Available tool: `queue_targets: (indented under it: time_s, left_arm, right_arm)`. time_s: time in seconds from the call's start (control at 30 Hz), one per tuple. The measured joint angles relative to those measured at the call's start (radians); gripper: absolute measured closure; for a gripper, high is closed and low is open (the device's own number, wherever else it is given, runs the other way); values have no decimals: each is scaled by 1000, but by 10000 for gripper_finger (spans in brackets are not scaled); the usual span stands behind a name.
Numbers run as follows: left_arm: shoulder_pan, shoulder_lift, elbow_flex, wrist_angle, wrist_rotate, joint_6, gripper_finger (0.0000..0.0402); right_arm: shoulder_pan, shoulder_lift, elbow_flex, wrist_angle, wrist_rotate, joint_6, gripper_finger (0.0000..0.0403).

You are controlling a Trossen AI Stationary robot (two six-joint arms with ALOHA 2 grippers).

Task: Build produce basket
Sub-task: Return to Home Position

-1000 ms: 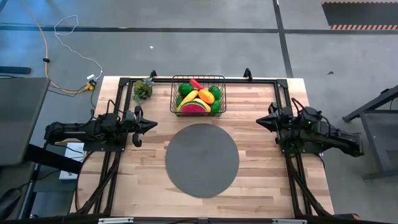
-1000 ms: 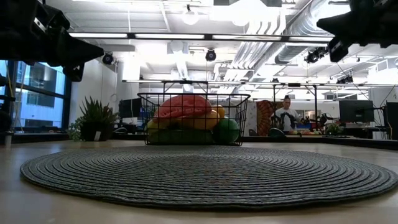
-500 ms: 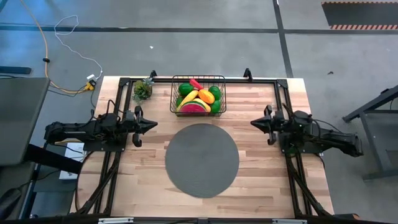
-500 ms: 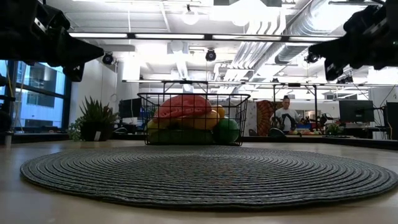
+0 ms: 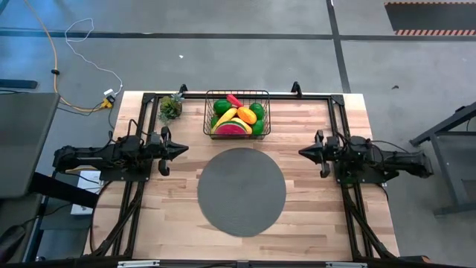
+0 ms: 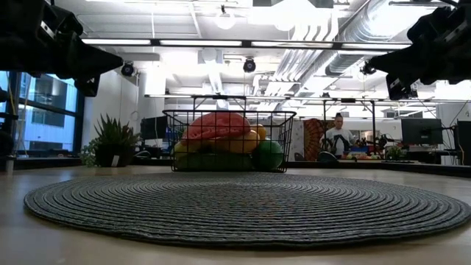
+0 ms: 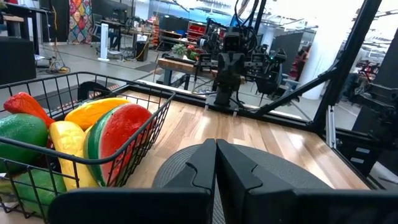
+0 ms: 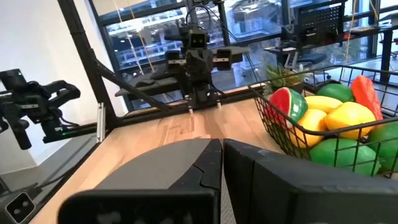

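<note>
The black wire-mesh basket [image 5: 237, 114] stands on the table at the far middle, full of produce: a red watermelon slice [image 5: 232, 128], yellow banana [image 5: 227, 117], green limes [image 5: 222, 106], a red chilli [image 5: 235, 100] and an orange-yellow piece [image 5: 247, 114]. It also shows in the low view [image 6: 228, 140] and both wrist views [image 7: 74, 155] [image 8: 323, 130]. My left gripper [image 5: 184, 149] is shut and empty above the table's left side. My right gripper [image 5: 301, 152] is shut and empty above the right side. Both point toward the table's middle.
A round grey woven mat [image 5: 242, 191] lies on the table's middle, near side of the basket. A small potted plant [image 5: 170, 107] stands at the far left. A black frame [image 5: 312, 97] runs along the table's edges. A person shows far off in the room [image 6: 338, 136].
My right gripper has moved toward the table's left edge, a little nearer the middle, and the arm has swung to lie level across the table. My left arm has kept still. The basket and produce have not moved.
</note>
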Motion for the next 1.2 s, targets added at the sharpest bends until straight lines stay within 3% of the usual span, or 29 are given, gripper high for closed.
queue_targets:
  time_s: [0.53,1.2]
  left_arm:
    - [0,0,0,0,0,0,401]
    - [0,0,0,0,0,-1,401]
  right_arm:
    - [4,3,0,-10,41,-87,403]
    - [4,3,0,-12,38,-20,403]
